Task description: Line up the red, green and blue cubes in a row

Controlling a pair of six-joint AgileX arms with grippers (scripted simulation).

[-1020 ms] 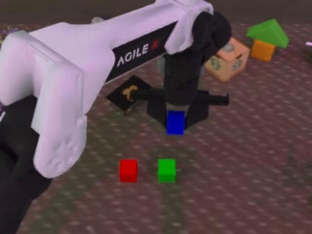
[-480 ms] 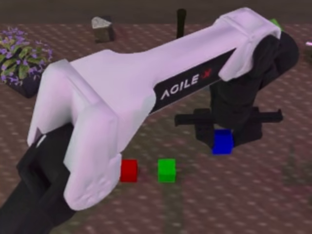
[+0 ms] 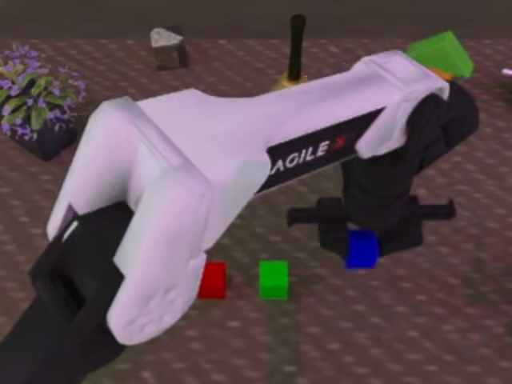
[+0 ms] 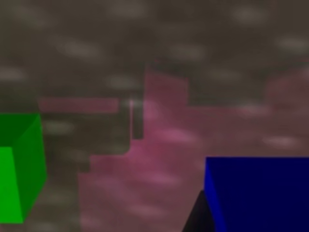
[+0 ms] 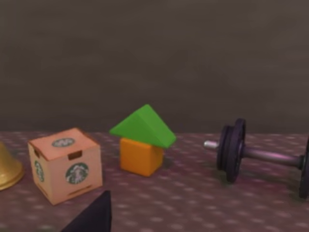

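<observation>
The red cube (image 3: 214, 280) and the green cube (image 3: 274, 279) sit side by side near the table's front; my left arm's white link covers the red cube's left edge. My left gripper (image 3: 362, 244) is shut on the blue cube (image 3: 362, 249), to the right of the green cube and a little farther back than the pair. In the left wrist view the blue cube (image 4: 260, 193) fills one corner against a dark fingertip (image 4: 198, 217), with the green cube (image 4: 21, 166) at the opposite edge. Of my right gripper only one dark fingertip (image 5: 96, 215) shows; that arm is outside the top view.
A purple flowering plant (image 3: 36, 96) stands at the back left, with a grey stone (image 3: 168, 46) and a bell with a black handle (image 3: 296, 48) behind. At the back right are a green wedge on an orange block (image 5: 142, 142), a peach emblem cube (image 5: 65, 164) and a dumbbell (image 5: 260, 154).
My left arm has carried the blue cube from the table's middle to the right and forward, ending close to the line of the red and green cubes, which have stayed put.
</observation>
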